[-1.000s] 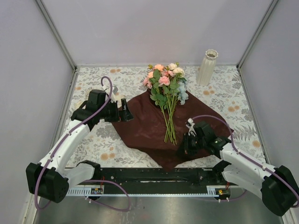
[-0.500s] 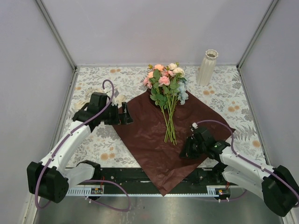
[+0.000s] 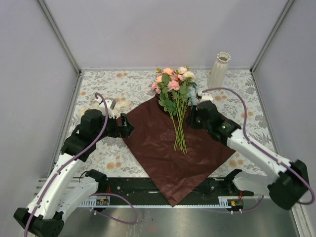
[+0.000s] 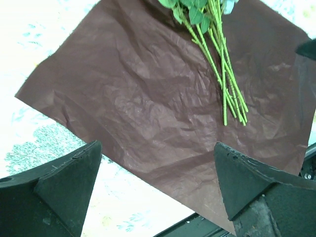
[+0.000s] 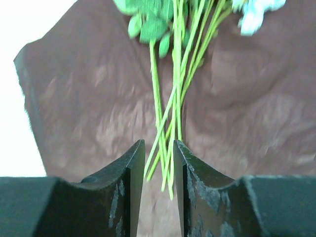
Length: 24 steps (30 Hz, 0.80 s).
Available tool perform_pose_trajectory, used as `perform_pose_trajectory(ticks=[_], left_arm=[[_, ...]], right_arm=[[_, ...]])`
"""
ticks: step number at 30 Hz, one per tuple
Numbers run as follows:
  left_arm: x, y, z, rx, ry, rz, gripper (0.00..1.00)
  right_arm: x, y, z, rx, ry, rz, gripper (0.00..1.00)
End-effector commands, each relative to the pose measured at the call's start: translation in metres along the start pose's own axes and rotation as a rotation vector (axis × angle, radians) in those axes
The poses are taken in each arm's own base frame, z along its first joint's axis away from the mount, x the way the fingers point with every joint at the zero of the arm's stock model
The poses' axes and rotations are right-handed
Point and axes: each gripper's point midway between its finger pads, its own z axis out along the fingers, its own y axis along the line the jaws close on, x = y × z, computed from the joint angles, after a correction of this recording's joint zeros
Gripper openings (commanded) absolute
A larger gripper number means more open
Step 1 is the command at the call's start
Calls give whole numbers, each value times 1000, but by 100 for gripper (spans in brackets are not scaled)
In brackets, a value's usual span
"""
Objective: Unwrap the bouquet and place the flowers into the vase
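Blurred, heads cropped, beyond narrowly parted right end effector (image 5: 158,144): flowers (image 5: 176,74), stem ends toward it; left end effector (image 4: 157,148) wide.

Plain grey walls (image 3: 163,29) enclose a floral-clothed (orange-and-grey) table (image 3: 123,81).

Soft, even light is falling on the wrapping paper (image 3: 153,143), leaving only faint shadows at its edges. In the left wrist view the worktop (image 4: 29,29) beside the paper is washing out to white. The right wrist view is blurring, the stems (image 5: 175,74) on the paper smearing.
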Motion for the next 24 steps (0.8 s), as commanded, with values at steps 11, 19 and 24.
perform_pose_trajectory(ticks=[11, 19, 24], left_arm=[[-31, 7, -20, -65, -185, 42, 99], [-29, 5, -19, -62, -183, 54, 99], [-29, 5, -18, -64, -180, 56, 99]], right_arm=[[-100, 10, 147, 289, -5, -348, 47], [-78, -15, 191, 332, 89, -327, 47], [-66, -25, 205, 325, 128, -316, 43]])
